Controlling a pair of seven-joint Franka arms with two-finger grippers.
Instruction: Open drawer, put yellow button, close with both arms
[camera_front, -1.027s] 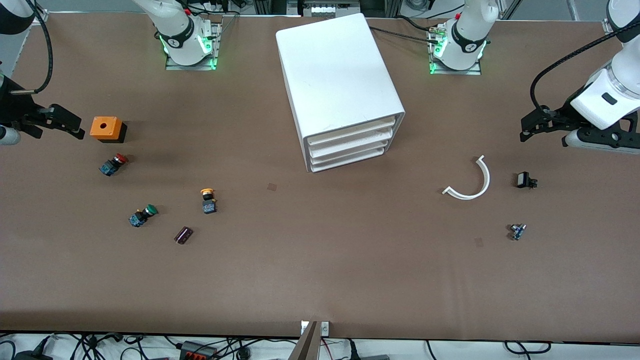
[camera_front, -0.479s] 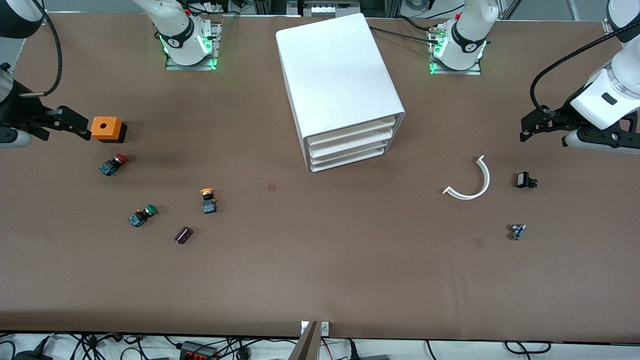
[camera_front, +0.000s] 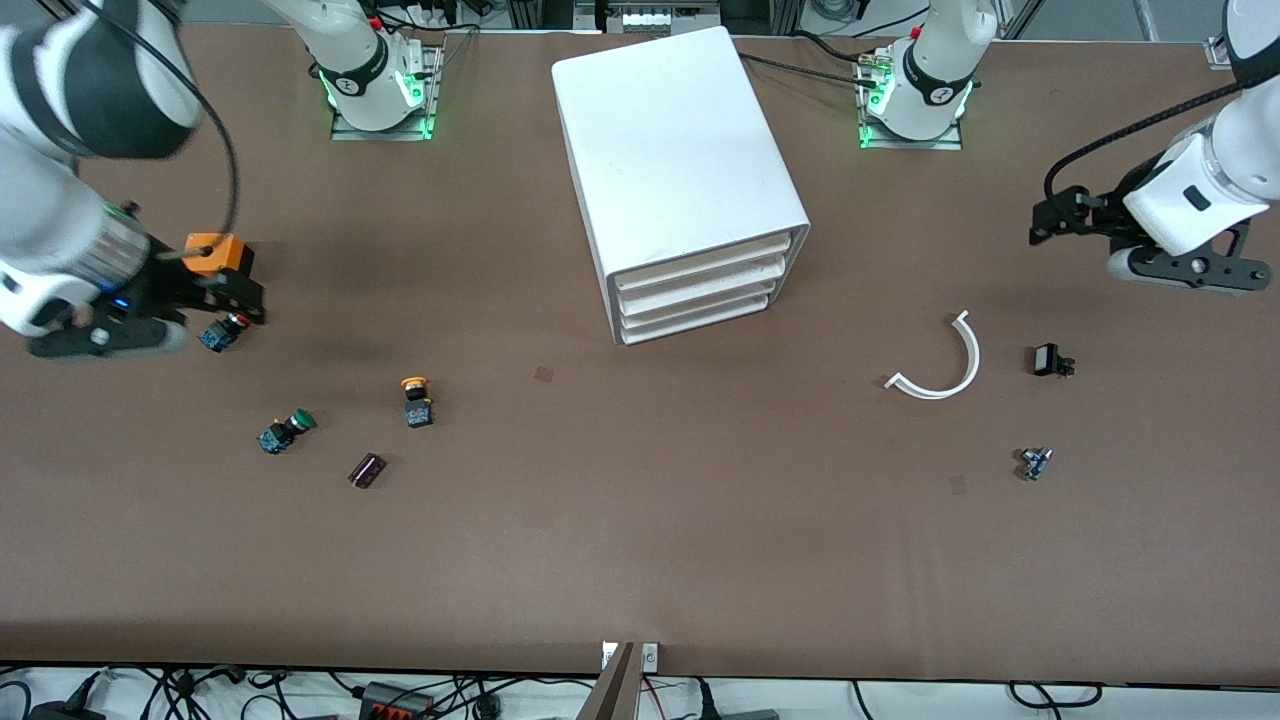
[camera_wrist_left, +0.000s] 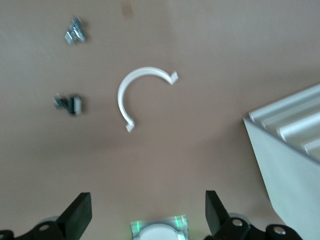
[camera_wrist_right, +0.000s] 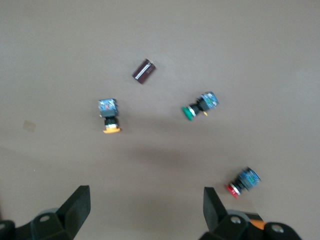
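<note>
Desk: brown matte covering, wide and mostly bare; cables and a power strip along the edge nearest the front camera; two arm bases with green lights along the edge farthest from that camera.

Cabinet: big white box at mid-desk, its stacked drawers all shut; the drawer sits in that stack.

Yellow button: lying on the desk toward the right arm's end, well apart from the cabinet and nearer the front camera than the right fingers, untouched. Green button and a dark cylinder lie near it. Red button shows just past the tips of the right fingers, and the orange box is beside them.

Right gripper: fingers spread wide, holding nothing.

Left gripper: fingers released, empty, over bare desk at the left arm's end. Near them lie a white curved strip, a small black part and a small blue-grey part.

Change from a second ago: the right arm has swung in over the desk, its gripper carried from the desk's end to the orange box and red button. The left gripper has drawn slightly toward its base. All loose items are unmoved.
</note>
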